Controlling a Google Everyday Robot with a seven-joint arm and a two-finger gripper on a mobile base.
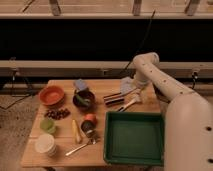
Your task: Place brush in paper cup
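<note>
The brush (128, 104) lies on the wooden table (65, 157) at the back right, its pale handle slanting and its wider pale head up to the right. My gripper (136, 92) hangs from the arm just above the head end of the brush. The paper cup (46, 144) is a squat off-white cylinder that stands at the front left corner of the table, far from the gripper.
A green tray (134, 152) fills the front right. An orange bowl (51, 95), a dark bowl (83, 100), a light-green cup (48, 125), a yellowish stick (76, 131), a metal spoon (81, 146), a small can (89, 123) and a dark striped item (113, 98) stand between brush and cup.
</note>
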